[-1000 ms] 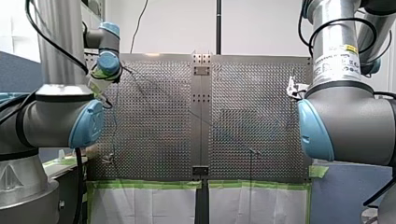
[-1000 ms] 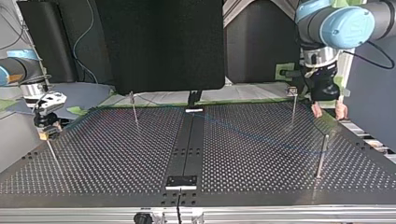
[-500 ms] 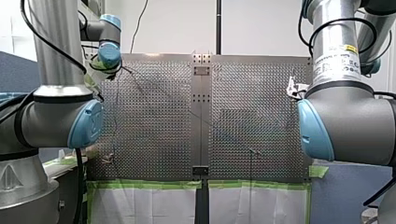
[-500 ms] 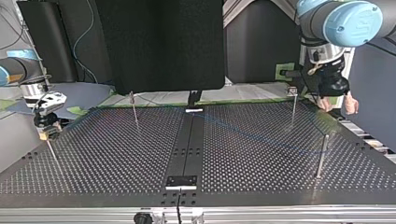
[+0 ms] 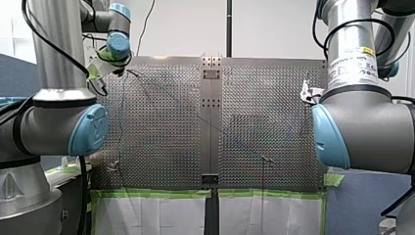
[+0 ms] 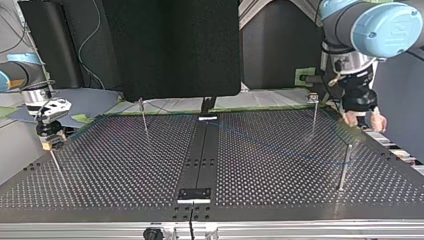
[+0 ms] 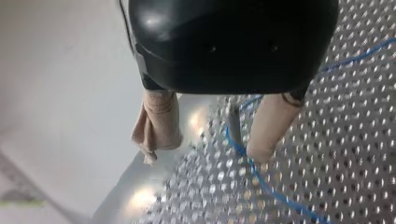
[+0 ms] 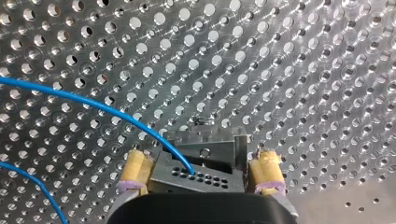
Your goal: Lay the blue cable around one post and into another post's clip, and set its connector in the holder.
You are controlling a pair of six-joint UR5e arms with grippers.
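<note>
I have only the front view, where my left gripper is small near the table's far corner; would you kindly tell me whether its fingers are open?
Observer: Yes; the left wrist view shows my left gripper open, its beige-padded fingers apart.
Operator: Thank you; is anything between them?
Observer: A thin upright metal post stands between them, with the thin blue cable passing right beside it.
Operator: Where does that cable end?
Observer: The right wrist view shows it entering a grey perforated metal connector block, which my right gripper appears to grip between its yellow pads.
</note>
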